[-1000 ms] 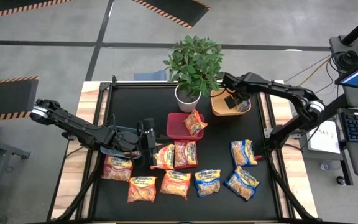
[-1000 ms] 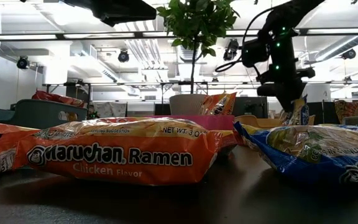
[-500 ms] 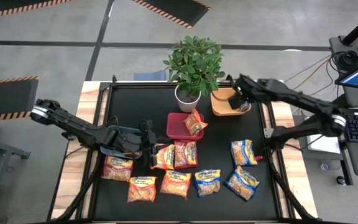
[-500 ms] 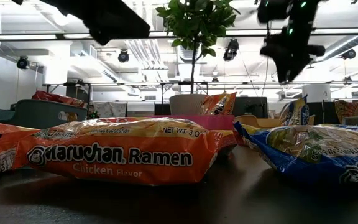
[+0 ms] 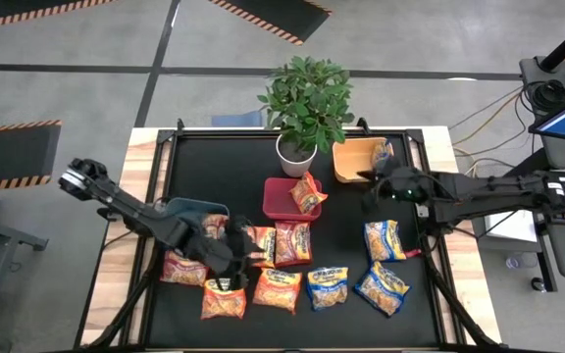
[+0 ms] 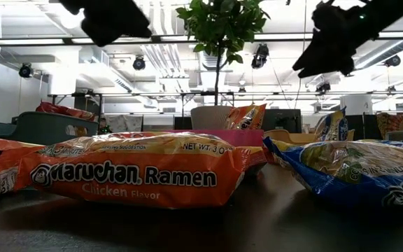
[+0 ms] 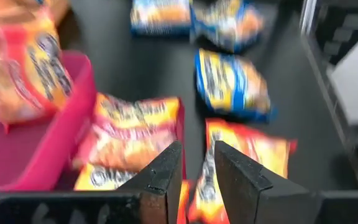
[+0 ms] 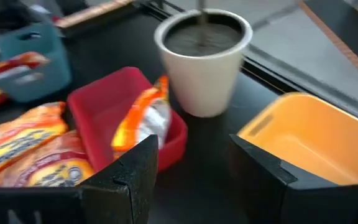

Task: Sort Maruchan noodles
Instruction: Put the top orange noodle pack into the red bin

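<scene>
Your right tool (image 5: 369, 192) hangs with its fingers spread wide and empty, above the black surface (image 5: 214, 157) between the red bin (image 5: 284, 199) and the orange bin (image 5: 357, 160), which holds one blue packet (image 5: 383, 153). Your left tool (image 5: 231, 257) hovers with only a narrow gap between its fingers, gripping nothing, over the orange packets (image 5: 277, 243) near the grey-blue bin (image 5: 190, 208). One orange packet leans in the red bin and another is in the grey-blue bin; the Maruchan noodles (image 5: 327, 287) outside the bins lie scattered across the near half. A potted plant (image 5: 304, 106) stands at the back. Beyond, ceiling lights line an open workroom.
</scene>
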{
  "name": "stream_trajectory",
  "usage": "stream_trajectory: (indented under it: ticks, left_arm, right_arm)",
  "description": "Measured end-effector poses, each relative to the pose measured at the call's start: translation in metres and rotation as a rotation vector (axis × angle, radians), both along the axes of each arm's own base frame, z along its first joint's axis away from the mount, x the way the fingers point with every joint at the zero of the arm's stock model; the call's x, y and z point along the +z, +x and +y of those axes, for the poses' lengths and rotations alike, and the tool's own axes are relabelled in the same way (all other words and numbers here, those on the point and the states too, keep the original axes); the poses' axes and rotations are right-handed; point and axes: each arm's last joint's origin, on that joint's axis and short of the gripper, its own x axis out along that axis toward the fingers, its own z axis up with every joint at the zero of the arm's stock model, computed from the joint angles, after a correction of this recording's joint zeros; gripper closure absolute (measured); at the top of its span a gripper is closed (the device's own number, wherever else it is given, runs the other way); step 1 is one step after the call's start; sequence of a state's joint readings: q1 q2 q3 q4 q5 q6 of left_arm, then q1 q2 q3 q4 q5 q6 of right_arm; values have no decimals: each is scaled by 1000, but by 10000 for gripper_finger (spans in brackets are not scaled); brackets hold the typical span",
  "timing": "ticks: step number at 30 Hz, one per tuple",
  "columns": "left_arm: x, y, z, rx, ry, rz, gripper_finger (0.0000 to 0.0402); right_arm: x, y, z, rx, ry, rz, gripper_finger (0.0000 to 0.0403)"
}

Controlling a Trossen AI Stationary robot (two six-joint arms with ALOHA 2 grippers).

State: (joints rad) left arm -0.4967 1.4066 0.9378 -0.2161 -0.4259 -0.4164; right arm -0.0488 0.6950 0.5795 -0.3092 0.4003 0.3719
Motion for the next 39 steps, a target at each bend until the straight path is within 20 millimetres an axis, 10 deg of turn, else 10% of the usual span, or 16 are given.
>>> stream_trajectory:
  ticks: [12,39]
  left_arm:
    - [-37,15,-26,96,122,425,264]
    - [-91,3,-21,121,195,467,208]
  right_arm:
    - [-32,0,9,75,-13,-91,223]
    - [-28,2,9,97,-67,-112,227]
